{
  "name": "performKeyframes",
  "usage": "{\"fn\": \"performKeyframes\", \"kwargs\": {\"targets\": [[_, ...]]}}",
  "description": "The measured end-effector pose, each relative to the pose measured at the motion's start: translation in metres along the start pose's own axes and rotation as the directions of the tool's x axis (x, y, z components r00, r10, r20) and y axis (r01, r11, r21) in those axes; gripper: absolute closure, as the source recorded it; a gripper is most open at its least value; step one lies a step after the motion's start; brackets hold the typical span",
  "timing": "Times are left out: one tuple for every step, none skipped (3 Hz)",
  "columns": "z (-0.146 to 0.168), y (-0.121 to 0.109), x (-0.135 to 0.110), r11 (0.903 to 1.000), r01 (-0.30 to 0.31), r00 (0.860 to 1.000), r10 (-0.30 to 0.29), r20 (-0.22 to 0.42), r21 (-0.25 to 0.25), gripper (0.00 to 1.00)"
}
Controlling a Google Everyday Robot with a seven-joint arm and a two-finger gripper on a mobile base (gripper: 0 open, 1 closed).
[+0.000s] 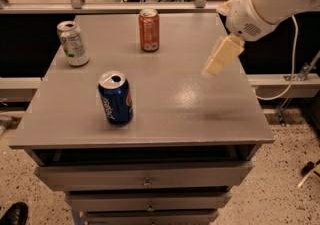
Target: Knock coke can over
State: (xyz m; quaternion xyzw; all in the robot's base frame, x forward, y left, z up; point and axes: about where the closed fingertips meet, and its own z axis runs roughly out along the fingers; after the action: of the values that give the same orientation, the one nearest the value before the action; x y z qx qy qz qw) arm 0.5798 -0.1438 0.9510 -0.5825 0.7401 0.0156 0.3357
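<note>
My tool [218, 61] hangs over the right side of the table [200, 109], well apart from the coke can [149, 30], which stands upright at the back. If I sweep too high I could miss it, and too wide might clip the blue can [115, 97]. My tool is wide open, and my arm is cut off above.
</note>
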Motion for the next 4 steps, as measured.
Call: {"fn": "performKeyframes", "kwargs": {"targets": [[0.030, -0.025, -0.027, 0.9994, -0.033, 0.993, 0.032, 0.116, 0.008, 0.00], [0.041, -0.034, -0.036, 0.9988, -0.048, 0.987, 0.046, 0.152, 0.013, 0.00], [0.041, -0.034, -0.036, 0.9988, -0.048, 0.987, 0.046, 0.152, 0.013, 0.00], [0.047, -0.034, -0.041, 0.9960, -0.088, 0.972, 0.082, 0.221, 0.015, 0.00]]}}
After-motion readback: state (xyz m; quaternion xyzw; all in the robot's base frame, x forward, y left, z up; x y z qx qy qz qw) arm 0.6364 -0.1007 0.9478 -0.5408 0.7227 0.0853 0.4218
